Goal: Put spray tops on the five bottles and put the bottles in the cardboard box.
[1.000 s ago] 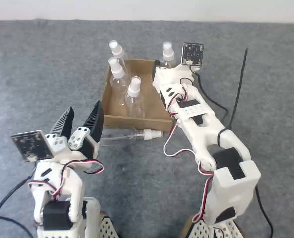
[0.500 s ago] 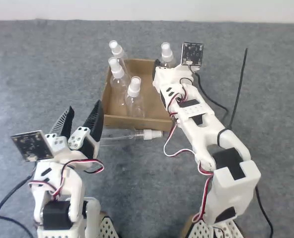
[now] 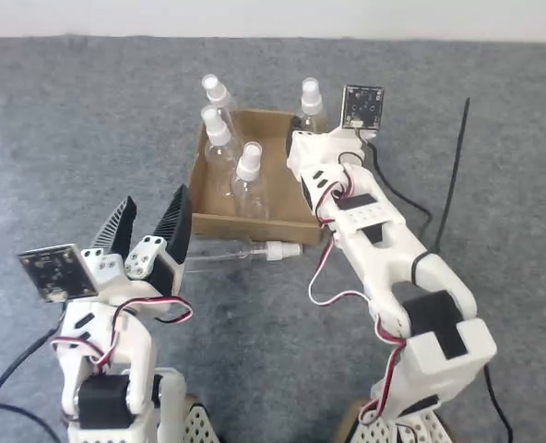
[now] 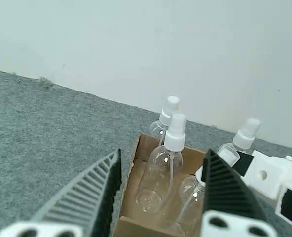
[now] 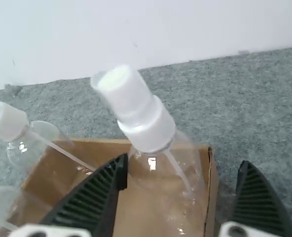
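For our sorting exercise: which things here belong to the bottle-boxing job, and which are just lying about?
Job: cardboard box; two bottles standing inside; two bottles at its far edge; one bottle lying in front; left gripper; right gripper.
Lying about: black cable; carpet.

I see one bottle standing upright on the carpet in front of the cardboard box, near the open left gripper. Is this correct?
Not quite. In the high view that bottle lies on its side on the carpet, not upright. It is in front of the cardboard box, near the open left gripper.
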`<state>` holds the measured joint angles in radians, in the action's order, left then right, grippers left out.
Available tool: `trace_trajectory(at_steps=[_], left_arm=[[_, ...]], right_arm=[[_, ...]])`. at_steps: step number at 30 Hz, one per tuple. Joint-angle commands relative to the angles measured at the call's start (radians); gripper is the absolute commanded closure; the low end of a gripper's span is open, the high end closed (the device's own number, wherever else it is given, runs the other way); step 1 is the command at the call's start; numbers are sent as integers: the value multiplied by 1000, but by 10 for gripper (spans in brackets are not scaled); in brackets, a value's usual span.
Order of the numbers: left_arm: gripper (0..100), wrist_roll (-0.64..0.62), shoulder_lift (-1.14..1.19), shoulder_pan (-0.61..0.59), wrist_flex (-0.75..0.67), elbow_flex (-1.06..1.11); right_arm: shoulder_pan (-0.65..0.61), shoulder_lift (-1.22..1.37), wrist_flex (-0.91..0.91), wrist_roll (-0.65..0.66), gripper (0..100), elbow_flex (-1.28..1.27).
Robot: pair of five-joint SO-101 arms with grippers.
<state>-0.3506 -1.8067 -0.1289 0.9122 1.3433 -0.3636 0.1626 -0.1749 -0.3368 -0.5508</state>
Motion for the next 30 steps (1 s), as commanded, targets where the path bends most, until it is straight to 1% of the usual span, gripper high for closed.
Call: trace_trajectory(at_steps=[1,4,22,30], left_arm=[[754,-9,-17,-5,-32,-61],[754,-9,-17,-5,-32,-61],[754,-14,-17,-5,-32,-61],[754,-14,-17,-5,-25,-59]], right_arm=[[19,-133,70,3,706,5],[19,-182,170,3,706,3],[13,-378,579,-2,706,-2],[18,-463,723,-3,706,-3]])
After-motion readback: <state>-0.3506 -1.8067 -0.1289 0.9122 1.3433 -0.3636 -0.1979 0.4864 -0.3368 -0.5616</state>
